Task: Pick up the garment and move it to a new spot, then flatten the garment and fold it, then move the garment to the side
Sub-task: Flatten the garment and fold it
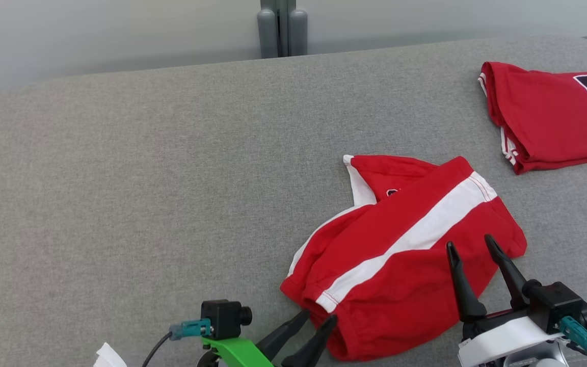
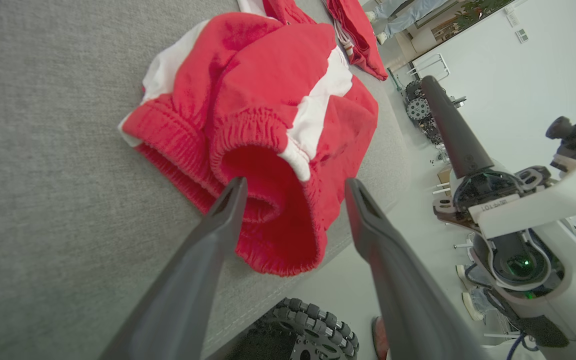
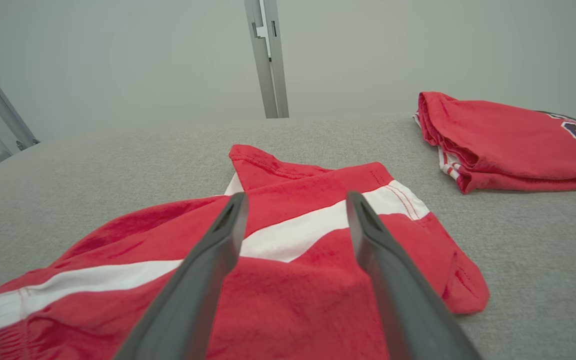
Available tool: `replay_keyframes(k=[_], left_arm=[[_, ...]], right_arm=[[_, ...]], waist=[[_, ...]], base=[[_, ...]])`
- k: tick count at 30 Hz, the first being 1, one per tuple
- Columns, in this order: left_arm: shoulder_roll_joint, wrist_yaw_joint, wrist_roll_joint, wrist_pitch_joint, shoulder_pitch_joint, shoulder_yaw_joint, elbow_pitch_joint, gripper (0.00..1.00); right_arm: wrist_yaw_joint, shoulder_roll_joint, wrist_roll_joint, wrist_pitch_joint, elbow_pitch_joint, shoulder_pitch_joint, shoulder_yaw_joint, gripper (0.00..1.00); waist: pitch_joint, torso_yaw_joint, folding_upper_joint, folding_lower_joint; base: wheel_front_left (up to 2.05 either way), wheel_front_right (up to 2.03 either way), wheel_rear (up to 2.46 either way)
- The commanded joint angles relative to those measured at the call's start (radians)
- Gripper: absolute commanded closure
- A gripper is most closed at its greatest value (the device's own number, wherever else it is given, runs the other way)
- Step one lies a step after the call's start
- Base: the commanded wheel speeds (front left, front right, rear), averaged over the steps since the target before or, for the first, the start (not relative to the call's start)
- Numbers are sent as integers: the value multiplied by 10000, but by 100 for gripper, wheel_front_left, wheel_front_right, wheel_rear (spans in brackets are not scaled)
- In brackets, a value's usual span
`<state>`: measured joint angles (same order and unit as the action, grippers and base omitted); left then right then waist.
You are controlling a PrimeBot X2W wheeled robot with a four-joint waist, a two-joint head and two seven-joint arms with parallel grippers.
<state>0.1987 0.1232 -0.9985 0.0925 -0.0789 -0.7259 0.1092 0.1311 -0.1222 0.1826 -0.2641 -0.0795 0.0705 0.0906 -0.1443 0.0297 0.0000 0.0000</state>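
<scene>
The garment (image 1: 400, 255), a red pair of shorts with a white stripe (image 1: 416, 237), lies rumpled on the grey bench (image 1: 145, 178), near its front edge and right of centre; a folded jersey (image 1: 553, 117), also red, sits well apart at the far right. The left tool (image 1: 320, 316) is spread, its fingers pointing at the elastic waistband (image 2: 248, 130) at the garment's near-left end, with no cloth pinched between them; whether a tip brushes the fabric cannot be told. The right tool (image 1: 469, 242) is likewise spread, poised over the garment's right part and holding nothing. Judged from this, the garment is set down at its spot and flattening is the step in hand; folding and the move aside are not yet done. The next move likely calls for each tool to pinch an opposite end, waistband and leg hem, and draw them apart so the bunched cloth lies flat; a pull away from the bench's front edge looks wise.
</scene>
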Motion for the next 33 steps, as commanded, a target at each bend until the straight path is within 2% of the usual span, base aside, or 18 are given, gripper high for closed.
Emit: replay_keyframes(k=[1,9,10,11,12,13,14,18,22,28,33], left_arm=[[0,-29,-101,15,-186,62,58,0],[-270,21,-283,-129,-624,131,433,0],[-299,30,-301,-184,-658,137,480,16],[-311,36,-322,-218,-673,115,525,57],[-324,42,-330,-265,-692,116,576,66],[-334,47,-342,-307,-716,101,623,91],[-348,56,-359,-328,-744,64,670,100],[-308,79,-369,-419,-838,-103,817,100],[241,68,627,-1032,-1028,-348,823,100],[944,-14,1630,-1557,-1056,-517,927,100],[1260,-108,1896,-1634,-1166,-521,1079,100]], right_arm=[[-7,15,-20,0,45,-111,-8,0],[-7,31,-43,0,33,-195,97,0],[-7,0,-22,0,23,-211,101,0],[-7,-23,-11,0,16,-213,100,0],[-7,-48,-1,0,20,-227,93,0],[-7,-62,5,0,29,-243,87,0],[-7,-94,12,0,36,-253,72,0],[-7,-195,-12,0,56,-238,79,0],[-7,-513,208,0,-2,-515,166,0],[-7,-1713,907,0,-473,-1359,179,0],[-7,-3113,2089,19,-2184,-2250,1212,0]], waist=[[-86,80,0,0],[-253,218,0,0],[-266,240,0,0],[-276,255,0,0],[-287,270,0,0],[-294,280,0,0],[-301,289,0,0],[-302,290,0,0],[-366,200,0,0],[-557,-189,0,0],[-626,-537,0,0]], base=[[0,0,0],[0,0,0],[0,0,0],[0,0,0],[0,0,0],[0,0,0],[0,0,0],[0,0,0],[0,0,0],[0,0,0],[0,0,0]])
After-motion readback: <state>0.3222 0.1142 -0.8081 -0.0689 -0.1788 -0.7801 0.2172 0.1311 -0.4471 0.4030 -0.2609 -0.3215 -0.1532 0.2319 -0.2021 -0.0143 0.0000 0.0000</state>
